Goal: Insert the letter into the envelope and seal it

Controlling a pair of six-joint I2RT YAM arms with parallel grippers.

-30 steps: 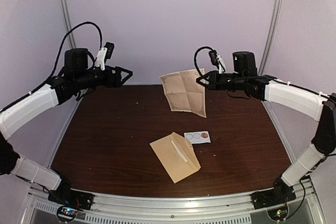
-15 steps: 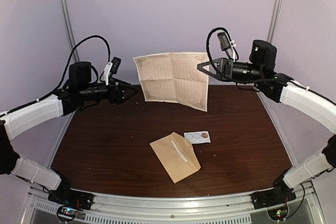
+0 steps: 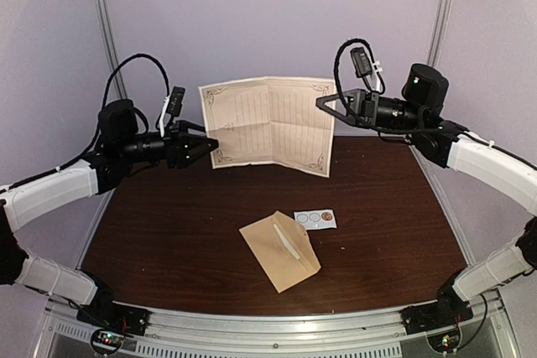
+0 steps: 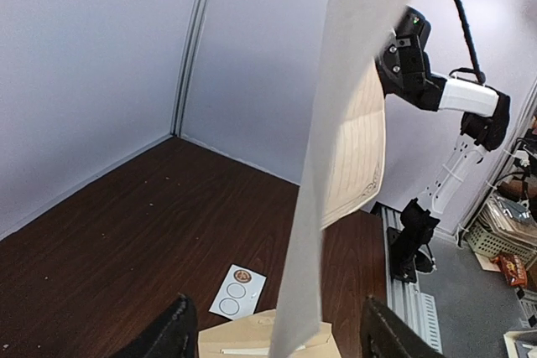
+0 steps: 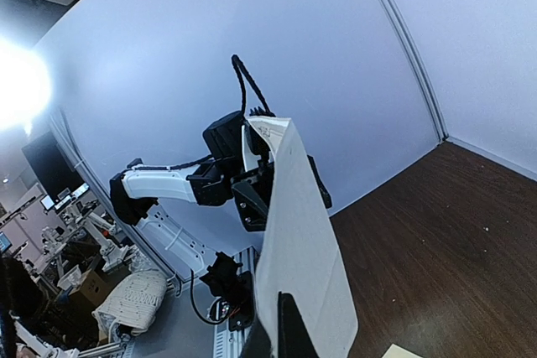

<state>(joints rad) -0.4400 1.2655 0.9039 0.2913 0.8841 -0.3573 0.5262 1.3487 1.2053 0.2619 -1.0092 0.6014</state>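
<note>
Tan envelope (image 3: 279,251), top view, where's yours?
— Flat on the table (image 3: 168,224), sticker card (image 3: 315,219) just beside it. Your right gripper (image 3: 323,104) pinches the unfolded letter (image 3: 268,123) up in the air.
— Left wrist view?
— Your left gripper (image 4: 277,337): fingers (image 4: 172,333) apart, letter edge between them.
— Right wrist view?
— Fingers clamped on the letter, your left arm beyond it.

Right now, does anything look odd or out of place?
Only mildly: the creased letter hangs in mid-air, pinched by the right jaws, its lower corner between the open left jaws. The envelope lies askew.
</note>
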